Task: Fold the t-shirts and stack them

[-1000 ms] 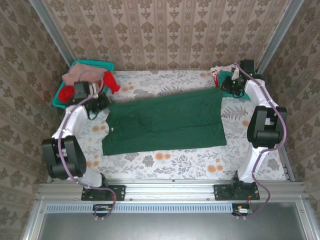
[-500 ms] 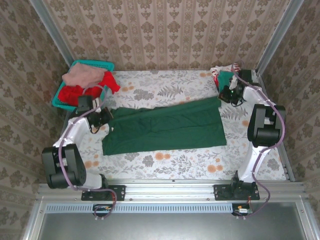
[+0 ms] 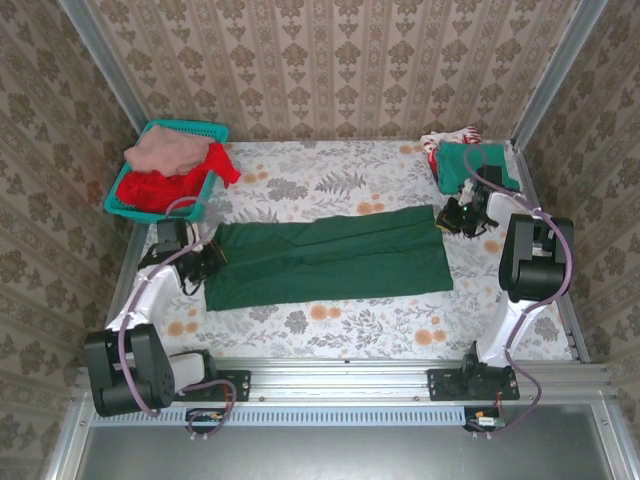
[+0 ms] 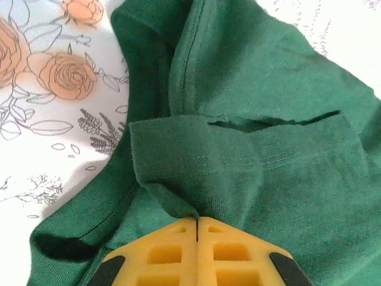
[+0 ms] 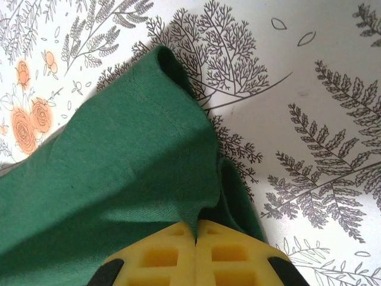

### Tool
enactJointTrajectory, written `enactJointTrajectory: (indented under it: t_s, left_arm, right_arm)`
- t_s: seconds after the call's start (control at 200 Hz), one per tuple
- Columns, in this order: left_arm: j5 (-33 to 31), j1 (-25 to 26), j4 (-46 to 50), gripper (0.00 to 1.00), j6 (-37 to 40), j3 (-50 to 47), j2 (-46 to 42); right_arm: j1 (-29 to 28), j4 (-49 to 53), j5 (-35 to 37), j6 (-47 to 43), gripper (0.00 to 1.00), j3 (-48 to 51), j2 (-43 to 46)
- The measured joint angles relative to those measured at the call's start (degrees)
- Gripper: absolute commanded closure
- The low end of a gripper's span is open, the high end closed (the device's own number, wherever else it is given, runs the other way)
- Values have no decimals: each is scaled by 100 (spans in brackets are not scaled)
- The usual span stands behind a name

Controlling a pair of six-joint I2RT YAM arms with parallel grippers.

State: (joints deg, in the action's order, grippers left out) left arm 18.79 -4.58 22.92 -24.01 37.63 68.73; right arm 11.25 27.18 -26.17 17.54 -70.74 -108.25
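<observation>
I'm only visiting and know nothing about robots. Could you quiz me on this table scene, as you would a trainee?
1. True or false: the large dark green cloth t-shirt lies inside the teal plastic mesh basket.
2. What sits in that basket? A) a red cloth garment and a dusty pink cloth garment B) blue and yellow towels C) one black sock
3. Fill in: both arms' yellow jaws are ____ on the green t-shirt's edges.
Key: 1 false; 2 A; 3 shut.
</observation>
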Motion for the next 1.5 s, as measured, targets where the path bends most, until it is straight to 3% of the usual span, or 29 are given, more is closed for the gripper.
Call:
enactJointTrajectory:
  t_s: [0.3, 0.54, 0.65, 1.055, 1.3, 1.5]
  left_arm:
    - [-42, 4, -55, 100, -44, 107, 317]
    - [70, 44, -20, 100, -17, 2638, 1869]
    - [127, 44, -216, 100, 4, 3018, 1961]
    - [188, 33, -640, 100, 24, 1001, 1325]
    - [87, -50, -601, 100, 24, 485, 409]
    - [57, -33, -603, 100, 26, 138, 341]
  right_arm:
    - [-2, 72, -7, 98, 100, -310, -13]
    - [-4, 0, -125, 271, 100, -2057, -409]
    - [-4, -212, -243, 269, 99, -2256, -492]
    - [0, -660, -396, 345, 96, -1019, -588]
    - [2, -605, -396, 284, 94, -435, -323]
    - [15, -645, -396, 258, 93, -37, -203]
